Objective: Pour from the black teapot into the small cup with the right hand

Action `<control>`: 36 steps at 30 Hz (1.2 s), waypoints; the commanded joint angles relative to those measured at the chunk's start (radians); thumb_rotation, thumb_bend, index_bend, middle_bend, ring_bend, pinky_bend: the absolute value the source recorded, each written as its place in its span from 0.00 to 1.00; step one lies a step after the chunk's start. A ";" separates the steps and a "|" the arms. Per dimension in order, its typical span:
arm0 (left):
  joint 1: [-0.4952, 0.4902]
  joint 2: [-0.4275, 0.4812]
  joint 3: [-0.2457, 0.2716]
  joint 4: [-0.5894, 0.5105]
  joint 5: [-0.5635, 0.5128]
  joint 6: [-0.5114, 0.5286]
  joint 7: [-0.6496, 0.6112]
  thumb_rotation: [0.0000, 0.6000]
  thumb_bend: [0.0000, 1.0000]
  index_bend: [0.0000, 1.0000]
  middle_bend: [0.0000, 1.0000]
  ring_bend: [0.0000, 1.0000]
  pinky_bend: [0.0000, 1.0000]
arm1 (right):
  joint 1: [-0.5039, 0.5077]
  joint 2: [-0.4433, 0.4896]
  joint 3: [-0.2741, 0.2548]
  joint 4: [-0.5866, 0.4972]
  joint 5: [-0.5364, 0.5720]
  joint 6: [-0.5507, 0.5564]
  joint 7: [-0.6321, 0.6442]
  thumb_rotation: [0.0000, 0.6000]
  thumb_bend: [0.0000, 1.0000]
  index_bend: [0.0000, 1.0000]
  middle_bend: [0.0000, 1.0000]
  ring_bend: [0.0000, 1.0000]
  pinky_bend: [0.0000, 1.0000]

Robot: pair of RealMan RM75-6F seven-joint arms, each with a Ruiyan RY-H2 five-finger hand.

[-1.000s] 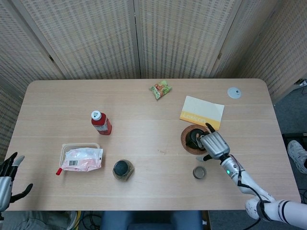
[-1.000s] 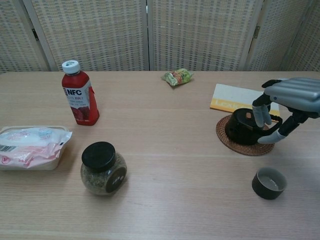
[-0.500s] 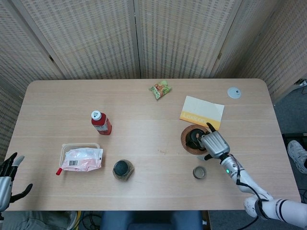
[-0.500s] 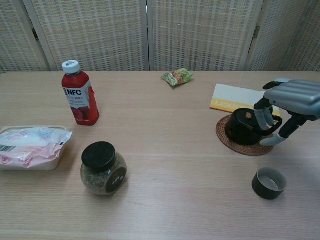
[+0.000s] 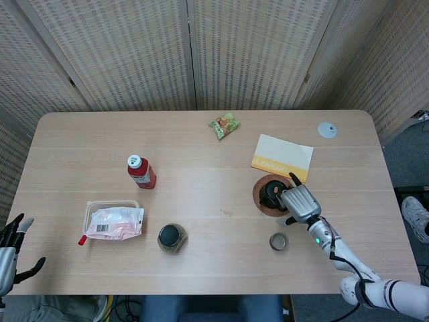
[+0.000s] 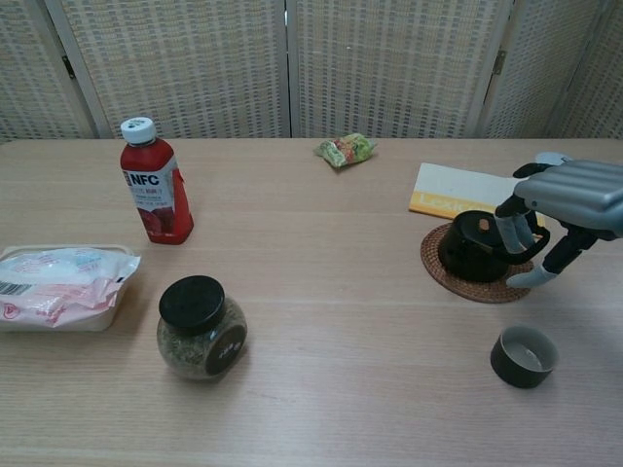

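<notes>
The black teapot (image 6: 472,249) stands on a round woven coaster (image 6: 434,265) at the right of the table; from the head view the teapot (image 5: 271,194) is partly under my right hand. My right hand (image 6: 569,194) hovers at the pot's handle side, fingers hanging down over the handle and thumb apart below it, gripping nothing. The small dark cup (image 6: 524,356) stands empty in front of the coaster, nearer me, and is seen as the cup (image 5: 279,241) just left of my right wrist. My left hand (image 5: 12,249) rests off the table's near left corner, fingers spread.
A red NFC bottle (image 6: 156,194) stands at the left. A black-lidded jar (image 6: 201,327) is at the front centre, and a tray with a pink packet (image 6: 58,286) at the left edge. A snack bag (image 6: 345,150), a yellow booklet (image 6: 456,192) and a white disc (image 5: 327,129) lie behind.
My right hand has drifted slightly to the right along the teapot's handle side. Teapot, cup and left hand have not moved.
</notes>
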 commanded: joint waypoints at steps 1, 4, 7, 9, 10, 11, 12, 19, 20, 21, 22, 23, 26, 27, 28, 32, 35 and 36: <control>-0.001 -0.001 0.000 0.001 0.000 -0.001 0.000 1.00 0.24 0.09 0.00 0.07 0.11 | -0.001 -0.001 -0.001 -0.002 0.001 -0.002 -0.003 0.61 0.00 0.52 0.53 0.40 0.00; -0.001 -0.001 0.000 0.001 -0.001 -0.002 0.000 1.00 0.24 0.09 0.00 0.07 0.11 | -0.001 -0.002 -0.003 -0.004 0.002 -0.002 -0.007 0.61 0.00 0.52 0.53 0.40 0.00; -0.001 -0.001 -0.001 0.002 -0.001 -0.003 -0.001 1.00 0.24 0.09 0.00 0.07 0.11 | -0.003 -0.003 -0.005 -0.004 0.005 -0.004 -0.011 0.61 0.00 0.52 0.53 0.41 0.00; -0.001 -0.002 -0.001 0.003 -0.002 -0.003 -0.002 1.00 0.24 0.09 0.00 0.07 0.11 | -0.004 -0.003 -0.005 -0.003 0.007 -0.005 -0.014 0.61 0.00 0.52 0.53 0.42 0.00; -0.001 -0.002 -0.001 0.003 -0.002 -0.003 -0.002 1.00 0.24 0.09 0.00 0.07 0.11 | -0.005 -0.002 -0.006 -0.003 0.009 -0.006 -0.016 0.61 0.00 0.52 0.54 0.42 0.00; -0.002 -0.002 -0.001 0.003 -0.002 -0.004 -0.002 1.00 0.24 0.09 0.00 0.07 0.11 | -0.005 -0.003 -0.006 -0.003 0.010 -0.006 -0.017 0.61 0.00 0.52 0.54 0.42 0.00; -0.002 -0.003 -0.001 0.003 -0.002 -0.004 -0.002 1.00 0.24 0.09 0.00 0.07 0.11 | -0.005 -0.003 -0.007 -0.002 0.012 -0.007 -0.018 0.61 0.00 0.52 0.54 0.42 0.00; -0.005 -0.004 -0.002 0.003 -0.002 -0.008 0.000 1.00 0.24 0.09 0.00 0.07 0.11 | -0.008 -0.006 -0.014 0.001 0.016 -0.012 -0.031 0.60 0.00 0.53 0.54 0.43 0.00; -0.005 -0.004 -0.002 0.003 -0.002 -0.008 0.000 1.00 0.24 0.09 0.00 0.07 0.11 | -0.008 -0.007 -0.016 0.001 0.016 -0.013 -0.032 0.60 0.00 0.53 0.54 0.43 0.00; -0.005 -0.004 -0.002 0.002 -0.003 -0.009 0.001 1.00 0.24 0.09 0.00 0.07 0.11 | -0.009 -0.007 -0.016 0.001 0.017 -0.014 -0.033 0.61 0.00 0.53 0.54 0.43 0.00; -0.005 -0.005 -0.002 0.002 -0.003 -0.009 0.001 1.00 0.24 0.09 0.00 0.07 0.11 | -0.009 -0.007 -0.017 0.001 0.016 -0.013 -0.033 0.61 0.00 0.53 0.54 0.43 0.00; -0.005 -0.005 -0.002 0.002 -0.003 -0.009 0.001 1.00 0.24 0.09 0.00 0.07 0.11 | -0.011 -0.008 -0.018 0.001 0.016 -0.013 -0.034 0.61 0.00 0.53 0.54 0.43 0.00; -0.005 -0.006 -0.002 0.003 -0.004 -0.010 0.001 1.00 0.24 0.09 0.00 0.07 0.11 | -0.013 -0.008 -0.022 0.002 0.016 -0.013 -0.038 0.61 0.00 0.53 0.54 0.43 0.00; -0.005 -0.006 -0.001 0.004 -0.004 -0.010 0.001 1.00 0.24 0.09 0.00 0.07 0.11 | -0.014 -0.008 -0.024 0.002 0.017 -0.014 -0.039 0.61 0.00 0.53 0.54 0.43 0.00; -0.005 -0.006 -0.001 0.004 -0.004 -0.011 0.001 1.00 0.24 0.09 0.00 0.07 0.11 | -0.015 -0.008 -0.025 0.003 0.017 -0.015 -0.041 0.61 0.00 0.53 0.54 0.43 0.00; -0.005 -0.007 -0.001 0.004 -0.004 -0.011 0.001 1.00 0.24 0.09 0.00 0.07 0.11 | -0.019 -0.011 -0.033 0.008 0.019 -0.020 -0.044 0.61 0.00 0.53 0.54 0.43 0.00; -0.005 -0.006 -0.001 0.004 -0.005 -0.012 0.002 1.00 0.24 0.09 0.00 0.07 0.11 | -0.023 -0.013 -0.036 0.010 0.017 -0.017 -0.044 0.61 0.00 0.53 0.55 0.43 0.00; -0.005 -0.006 -0.001 0.004 -0.005 -0.012 0.001 1.00 0.24 0.09 0.00 0.07 0.11 | -0.024 -0.014 -0.037 0.011 0.017 -0.016 -0.044 0.61 0.00 0.54 0.55 0.43 0.00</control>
